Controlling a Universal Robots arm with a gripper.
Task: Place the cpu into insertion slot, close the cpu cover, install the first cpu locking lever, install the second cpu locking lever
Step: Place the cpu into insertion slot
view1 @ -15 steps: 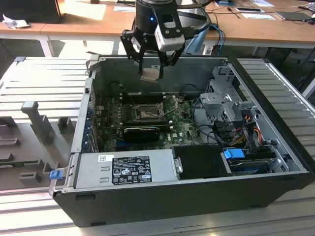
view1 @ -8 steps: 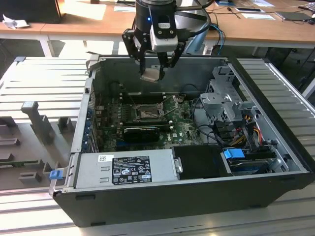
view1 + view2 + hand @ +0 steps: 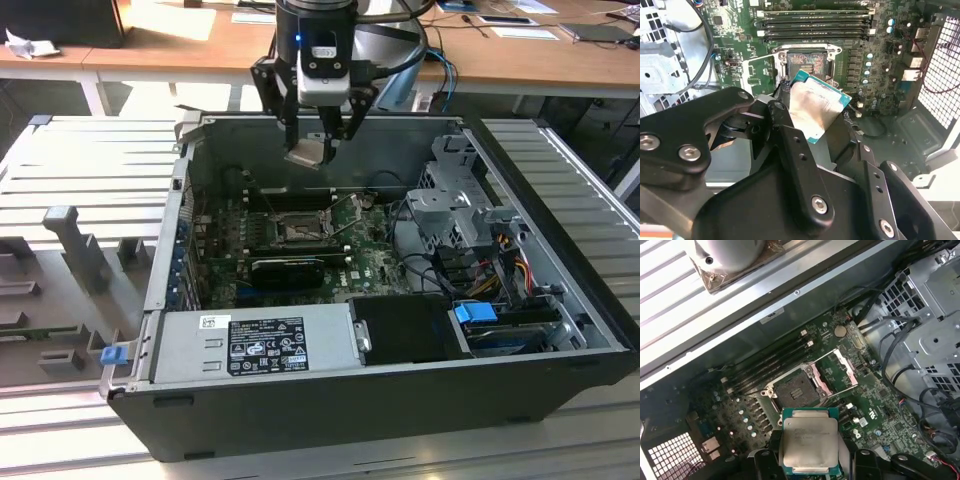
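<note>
A robotics lab or workshop: an opened computer case [image 3: 400, 400] sits mid-frame on a ribbed metal bench [image 3: 80, 170], wooden desks [image 3: 180, 45] with papers [image 3: 525, 33] along the exterior view's top.

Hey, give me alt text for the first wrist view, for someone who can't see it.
The gripper holds the cpu by its edges, metal face to the camera, over the open computer case. Beyond it on the green motherboard lies the empty insertion slot, with the cpu cover swung open beside it.
</note>
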